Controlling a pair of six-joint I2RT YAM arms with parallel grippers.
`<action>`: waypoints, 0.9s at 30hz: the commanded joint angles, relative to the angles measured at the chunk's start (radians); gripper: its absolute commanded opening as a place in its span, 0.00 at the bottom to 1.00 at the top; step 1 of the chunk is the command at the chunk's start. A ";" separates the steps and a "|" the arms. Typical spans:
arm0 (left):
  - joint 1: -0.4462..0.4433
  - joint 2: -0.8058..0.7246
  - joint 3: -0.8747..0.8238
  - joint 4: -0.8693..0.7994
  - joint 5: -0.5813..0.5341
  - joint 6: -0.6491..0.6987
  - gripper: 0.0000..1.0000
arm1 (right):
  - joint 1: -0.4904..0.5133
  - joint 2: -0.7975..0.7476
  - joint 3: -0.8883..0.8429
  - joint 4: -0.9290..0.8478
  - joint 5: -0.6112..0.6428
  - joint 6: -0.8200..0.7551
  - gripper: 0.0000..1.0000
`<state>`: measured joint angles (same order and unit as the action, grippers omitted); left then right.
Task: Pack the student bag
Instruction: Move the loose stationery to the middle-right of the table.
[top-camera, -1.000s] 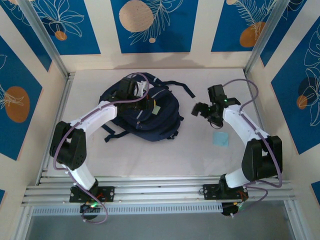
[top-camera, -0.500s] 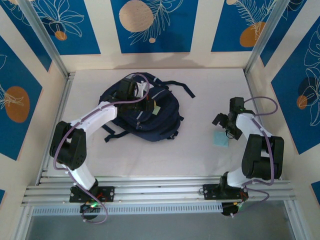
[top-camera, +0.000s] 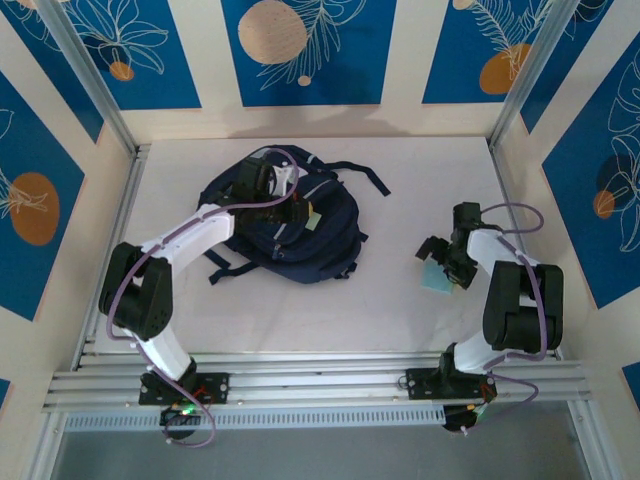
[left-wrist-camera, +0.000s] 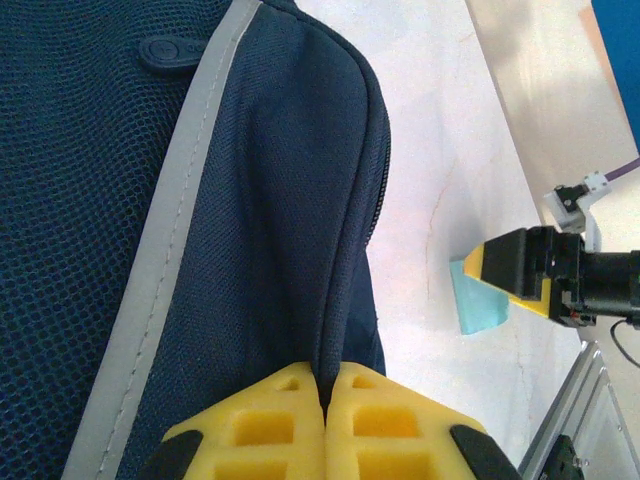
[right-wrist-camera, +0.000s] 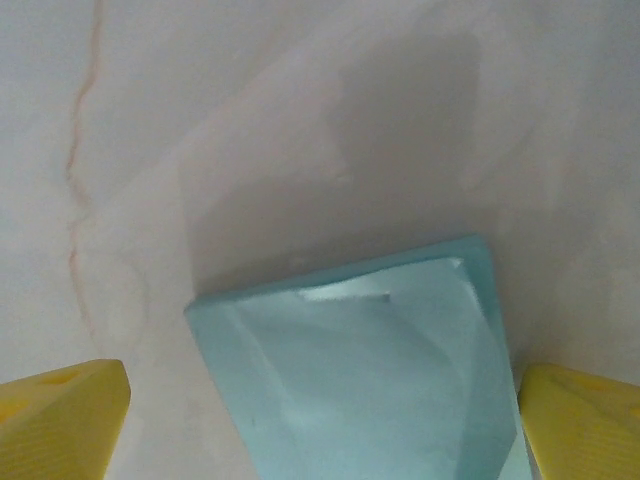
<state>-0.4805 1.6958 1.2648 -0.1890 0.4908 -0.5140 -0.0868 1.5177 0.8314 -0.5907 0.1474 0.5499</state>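
The left gripper (left-wrist-camera: 325, 388) is clenched tight, its yellow fingers pressed together on a ridge of navy fabric where the zip line of the student bag (left-wrist-camera: 250, 200) runs down between them; the grip looks meant to pin that edge so the mouth can be pulled open for loading, though no opening can be made out; the rest of the bag spreads away ahead of these jaws, mesh panel and grey stripe lying slack on the table (top-camera: 400, 320). The right gripper (right-wrist-camera: 320, 400) stands spread wide and grasps nothing; a pale teal flat packet (right-wrist-camera: 360, 380) lies on the table between its fingers; whether either finger touches it I cannot tell; this straddle suits a close across the packet's width, probably the pick-up; the bag lies well apart, off to this gripper's left.
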 joint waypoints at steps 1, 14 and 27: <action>-0.015 -0.054 -0.008 0.061 0.088 -0.021 0.00 | 0.096 -0.022 0.008 -0.038 -0.126 0.038 1.00; -0.015 -0.072 -0.028 0.063 0.088 -0.021 0.00 | 0.201 -0.047 0.060 -0.141 0.031 0.210 1.00; -0.015 -0.081 -0.018 0.044 0.088 -0.009 0.00 | 0.216 0.035 0.032 0.043 -0.091 0.433 1.00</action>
<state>-0.4808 1.6680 1.2350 -0.1722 0.5053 -0.5220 0.1432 1.5188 0.8673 -0.5808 0.0837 0.9268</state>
